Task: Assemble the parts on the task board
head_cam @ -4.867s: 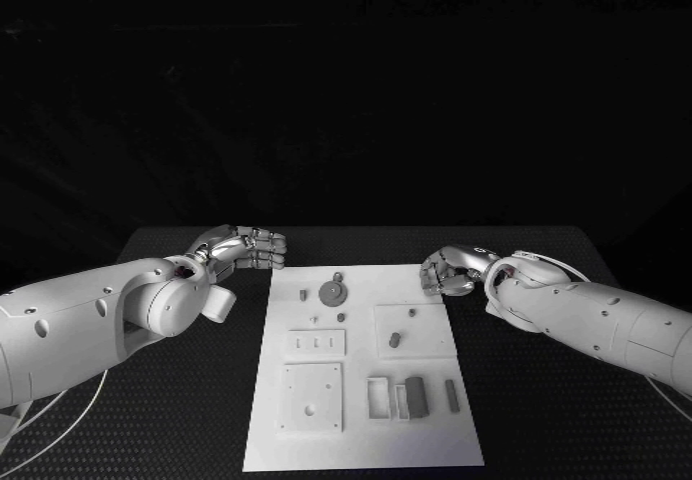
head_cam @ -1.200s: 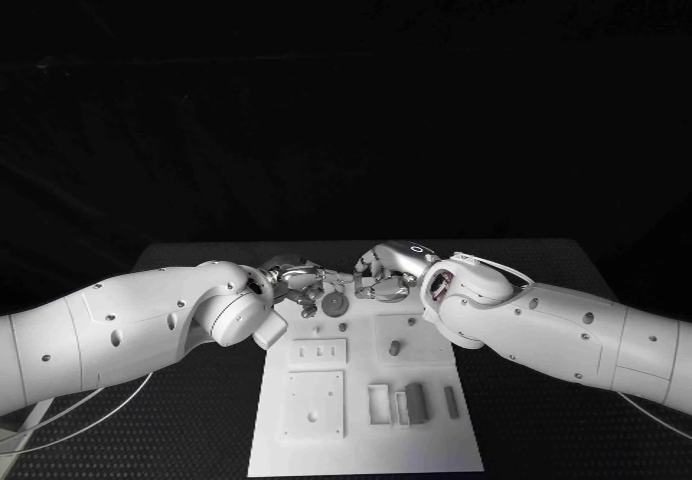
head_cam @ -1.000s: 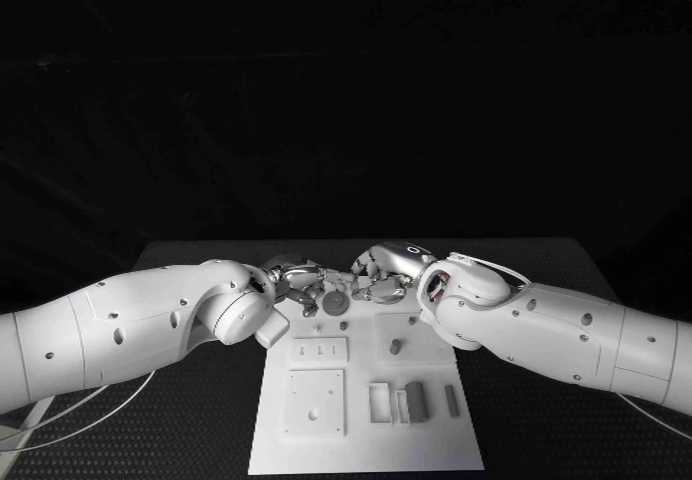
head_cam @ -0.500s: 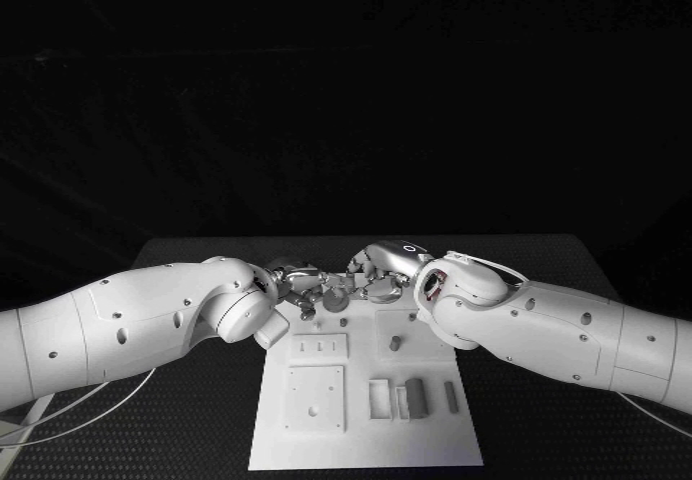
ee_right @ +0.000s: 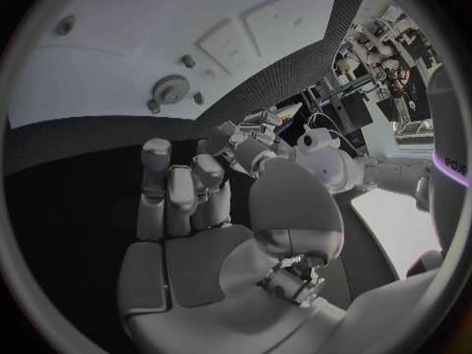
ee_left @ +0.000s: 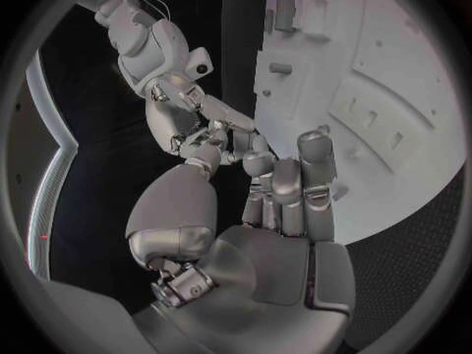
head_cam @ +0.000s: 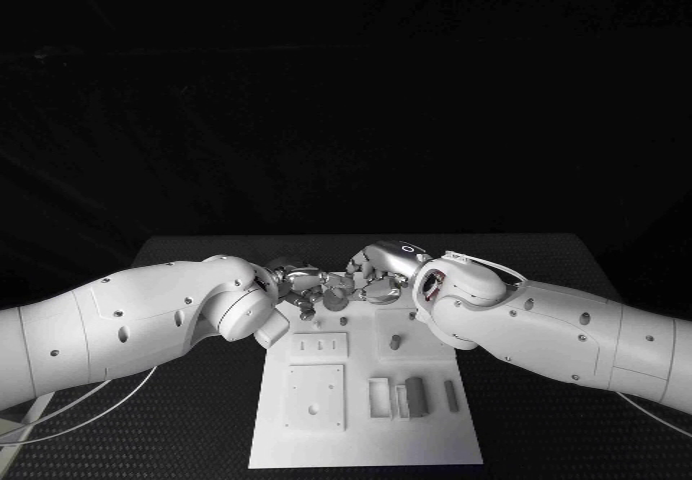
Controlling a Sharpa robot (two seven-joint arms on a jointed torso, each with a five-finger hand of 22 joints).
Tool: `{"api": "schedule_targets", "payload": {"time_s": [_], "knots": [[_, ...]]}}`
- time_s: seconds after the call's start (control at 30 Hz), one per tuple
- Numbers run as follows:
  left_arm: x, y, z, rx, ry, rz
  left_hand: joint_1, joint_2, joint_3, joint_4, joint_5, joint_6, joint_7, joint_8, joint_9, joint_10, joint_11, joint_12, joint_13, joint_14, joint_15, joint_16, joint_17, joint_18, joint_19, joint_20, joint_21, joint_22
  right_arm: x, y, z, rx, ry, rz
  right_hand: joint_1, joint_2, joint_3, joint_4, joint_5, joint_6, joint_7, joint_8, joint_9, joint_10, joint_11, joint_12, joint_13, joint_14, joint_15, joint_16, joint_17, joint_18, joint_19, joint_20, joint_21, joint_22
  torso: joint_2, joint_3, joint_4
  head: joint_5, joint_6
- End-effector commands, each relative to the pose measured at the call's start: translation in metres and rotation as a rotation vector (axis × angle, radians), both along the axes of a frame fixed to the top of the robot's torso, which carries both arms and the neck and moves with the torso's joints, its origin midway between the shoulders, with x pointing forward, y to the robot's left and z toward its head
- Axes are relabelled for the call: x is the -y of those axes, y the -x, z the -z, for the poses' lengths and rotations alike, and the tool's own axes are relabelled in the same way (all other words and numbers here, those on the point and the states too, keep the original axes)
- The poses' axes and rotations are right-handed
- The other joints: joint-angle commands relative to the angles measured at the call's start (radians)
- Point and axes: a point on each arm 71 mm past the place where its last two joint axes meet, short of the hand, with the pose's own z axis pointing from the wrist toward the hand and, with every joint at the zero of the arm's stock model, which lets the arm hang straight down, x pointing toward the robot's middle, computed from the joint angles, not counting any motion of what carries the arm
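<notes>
The white task board (head_cam: pixel 361 435) lies lengthwise in the middle of the black table. My left hand (head_cam: pixel 300 285) and right hand (head_cam: pixel 382 280) meet fingertip to fingertip over its far end. In the left wrist view my left hand (ee_left: pixel 285 204) bends its fingers forward toward the right hand (ee_left: pixel 192 122), and the fingertips hide whatever lies between them. In the right wrist view my right hand (ee_right: pixel 187 212) shows a bare palm and half-bent fingers. Beyond it a grey gear (ee_right: pixel 172 86) lies flat on the board (ee_right: pixel 98 63) with small pegs around it, apart from the left hand (ee_right: pixel 241 145).
Nearer me on the board are a grey peg (head_cam: pixel 394 343) on a raised plate, a slotted white plate (head_cam: pixel 316 346), a square plate (head_cam: pixel 313 397) and two dark bars (head_cam: pixel 415 397) beside a white frame. Black table stretches either side under my arms.
From the board's sides both hands have swung in to meet over its far end. In the last half second they have held still.
</notes>
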Motion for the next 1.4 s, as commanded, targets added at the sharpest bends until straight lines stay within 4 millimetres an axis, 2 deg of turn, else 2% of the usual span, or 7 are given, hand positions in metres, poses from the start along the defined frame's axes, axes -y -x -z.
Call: {"api": "schedule_targets", "payload": {"time_s": [0.03,0.43,0.87,1.07,1.4], "knots": [[0.001,0.000,-0.001,0.005,0.000,0.001,-0.001,0.007,0.004,-0.002,-0.001,0.010,0.000,-0.003,-0.001,0.000,0.004,-0.006,0.002,0.003,-0.005,0.007,-0.002,0.101,-0.003,0.003,-0.003,0.002,-0.002,0.001,0.002,-0.006,0.020,-0.007,-0.007,0.000,-0.004,-0.003,0.003,0.036,0.030,0.003,0.000,0.000,-0.004,-0.002,-0.001,0.005,-0.004,0.002,0.000,0.043,-0.002,-0.006,0.003,0.016,0.000,0.0003,0.0007,0.000,-0.001],[0.002,-0.001,-0.002,0.011,-0.001,-0.002,0.005,0.013,0.005,-0.010,-0.001,0.014,0.000,-0.009,-0.002,0.002,0.003,-0.007,0.004,0.002,-0.006,0.011,-0.009,0.101,-0.002,0.003,-0.003,0.004,-0.004,0.003,0.004,-0.016,0.026,-0.018,-0.007,0.000,-0.003,-0.003,0.003,0.037,0.030,0.002,0.001,0.001,-0.004,-0.002,0.000,0.006,-0.004,0.001,0.000,0.043,-0.002,-0.007,0.003,0.015,0.001,0.0000,-0.0010,0.000,-0.002],[0.004,0.001,-0.001,-0.001,-0.018,0.015,0.008,0.020,0.005,-0.018,-0.001,0.017,0.000,-0.014,-0.002,0.003,0.004,-0.009,0.006,0.001,-0.005,0.015,-0.014,0.101,-0.001,0.004,-0.003,0.005,-0.009,0.005,0.003,-0.012,0.018,-0.029,-0.008,0.001,-0.003,-0.002,0.003,0.037,0.030,0.002,0.001,0.001,-0.004,-0.002,-0.001,0.006,-0.005,0.001,-0.001,0.043,-0.001,-0.007,0.003,0.015,0.001,0.0004,0.0003,0.000,-0.004],[0.003,0.000,-0.001,0.003,-0.028,0.010,0.011,0.027,0.005,-0.024,-0.001,0.019,0.000,-0.018,-0.002,0.004,0.004,-0.010,0.007,0.000,-0.005,0.018,-0.018,0.101,-0.001,0.004,-0.003,0.006,-0.013,0.006,0.003,-0.016,0.019,-0.038,-0.008,0.001,-0.003,-0.002,0.003,0.038,0.029,0.002,0.001,0.002,-0.004,-0.001,0.001,0.006,-0.005,0.001,-0.001,0.043,-0.001,-0.007,0.002,0.015,0.001,0.0009,-0.0014,0.001,-0.003],[0.004,0.001,-0.001,0.006,-0.031,0.011,0.007,0.036,0.004,-0.027,-0.001,0.024,0.000,-0.021,-0.001,0.005,0.003,-0.011,0.008,-0.001,-0.006,0.021,-0.023,0.100,-0.001,0.005,-0.004,0.007,-0.016,0.007,0.004,-0.023,0.024,-0.043,-0.008,0.001,-0.002,-0.002,0.003,0.038,0.029,0.003,0.001,0.001,-0.004,-0.003,-0.001,0.006,-0.005,0.001,-0.001,0.043,-0.001,-0.007,0.002,0.015,0.002,0.0005,-0.0006,0.000,-0.005]]}}
